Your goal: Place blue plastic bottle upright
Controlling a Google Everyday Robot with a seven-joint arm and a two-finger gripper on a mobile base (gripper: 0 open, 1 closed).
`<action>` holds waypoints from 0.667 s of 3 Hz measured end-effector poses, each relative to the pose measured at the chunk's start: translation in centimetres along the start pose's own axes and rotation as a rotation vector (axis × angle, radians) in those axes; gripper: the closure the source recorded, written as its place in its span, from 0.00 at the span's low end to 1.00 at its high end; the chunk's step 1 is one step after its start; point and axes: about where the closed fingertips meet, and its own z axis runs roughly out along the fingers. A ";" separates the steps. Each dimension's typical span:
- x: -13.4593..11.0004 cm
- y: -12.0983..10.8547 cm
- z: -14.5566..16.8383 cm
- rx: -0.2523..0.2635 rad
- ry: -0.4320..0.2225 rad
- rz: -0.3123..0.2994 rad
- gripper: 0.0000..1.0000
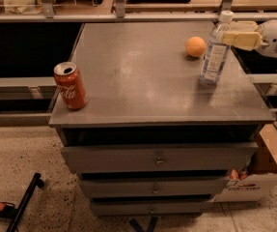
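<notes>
The blue plastic bottle (214, 52), clear with a pale label and a white cap, stands on its base on the right side of the grey cabinet top (143, 76). It leans slightly, with its top to the right. My gripper (228, 33) reaches in from the right edge. Its cream fingers (242, 39) are opening around the bottle's shoulder just under the cap.
An orange ball (195, 46) lies just left of the bottle, close to it. A red Coca-Cola can (70, 86) stands upright near the front left corner. A cardboard box (261, 175) sits on the floor at the cabinet's right. A rail runs behind the cabinet.
</notes>
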 end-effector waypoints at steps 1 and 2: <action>0.0 0.0 0.4 -0.005 -0.001 0.001 0.17; 0.0 0.0 0.8 -0.010 -0.001 0.002 0.00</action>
